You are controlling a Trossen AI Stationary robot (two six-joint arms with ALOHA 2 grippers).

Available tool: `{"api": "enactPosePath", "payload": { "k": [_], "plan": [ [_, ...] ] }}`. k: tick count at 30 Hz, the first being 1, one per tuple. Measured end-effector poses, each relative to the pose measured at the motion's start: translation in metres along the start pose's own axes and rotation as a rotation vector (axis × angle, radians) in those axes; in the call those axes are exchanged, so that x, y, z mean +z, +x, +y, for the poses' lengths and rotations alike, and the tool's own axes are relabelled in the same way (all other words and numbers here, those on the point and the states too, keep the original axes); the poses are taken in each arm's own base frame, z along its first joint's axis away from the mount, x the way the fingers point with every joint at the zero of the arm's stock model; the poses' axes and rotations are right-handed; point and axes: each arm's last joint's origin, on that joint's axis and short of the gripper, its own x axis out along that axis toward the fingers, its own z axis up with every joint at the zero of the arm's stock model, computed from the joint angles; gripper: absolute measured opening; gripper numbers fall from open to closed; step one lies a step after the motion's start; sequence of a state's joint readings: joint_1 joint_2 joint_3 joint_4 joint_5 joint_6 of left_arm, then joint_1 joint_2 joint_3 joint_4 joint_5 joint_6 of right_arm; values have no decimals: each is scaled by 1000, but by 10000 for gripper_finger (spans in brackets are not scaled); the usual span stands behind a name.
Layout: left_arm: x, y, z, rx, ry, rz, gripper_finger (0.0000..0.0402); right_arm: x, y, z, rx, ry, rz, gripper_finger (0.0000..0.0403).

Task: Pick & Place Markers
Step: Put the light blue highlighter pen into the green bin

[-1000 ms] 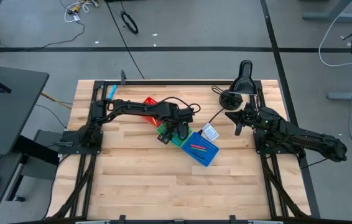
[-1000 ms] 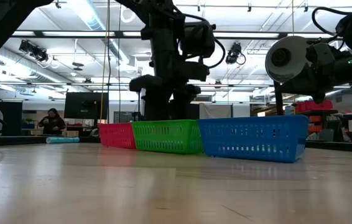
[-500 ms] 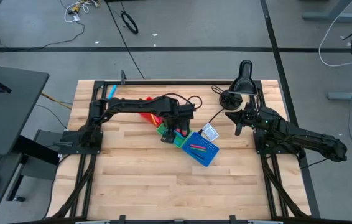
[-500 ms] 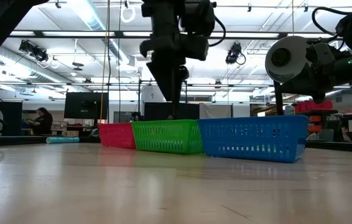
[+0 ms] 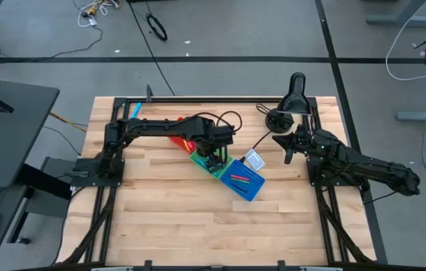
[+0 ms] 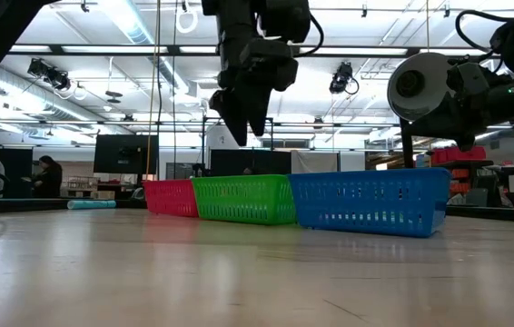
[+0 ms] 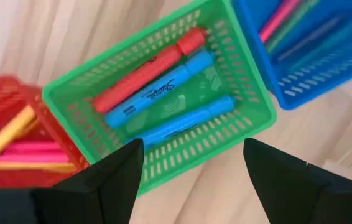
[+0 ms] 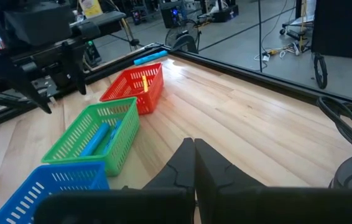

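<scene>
Left gripper hovering with fingers apart and empty over the green bin.

Below it, three markers are lying in that bin, one red and two blue; light, stiff and probably slippery, they are best pinched mid-barrel. The right gripper is waiting closed at the table's right side.

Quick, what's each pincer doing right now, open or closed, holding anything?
Left pincer: open, empty, above the green bin.
Right pincer: closed, holding nothing, waiting at the table's right side.
</scene>
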State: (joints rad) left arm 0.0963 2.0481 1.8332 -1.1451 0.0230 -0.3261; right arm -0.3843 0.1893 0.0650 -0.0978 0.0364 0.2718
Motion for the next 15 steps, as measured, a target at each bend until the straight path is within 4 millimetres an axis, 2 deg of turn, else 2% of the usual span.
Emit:
{"api": "enactPosePath", "payload": {
  "k": [4, 7, 15],
  "plan": [
    [-1, -1, 3, 8, -53, 14, 284, 0, 0, 0, 0, 0, 0, 0],
    [-5, -10, 12, 21, -72, 34, 284, 0, 0, 0, 0, 0, 0, 0],
    [-11, -31, 46, 102, -121, 66, 284, 0, 0, 0, 0, 0, 0, 0]
  ]
}}
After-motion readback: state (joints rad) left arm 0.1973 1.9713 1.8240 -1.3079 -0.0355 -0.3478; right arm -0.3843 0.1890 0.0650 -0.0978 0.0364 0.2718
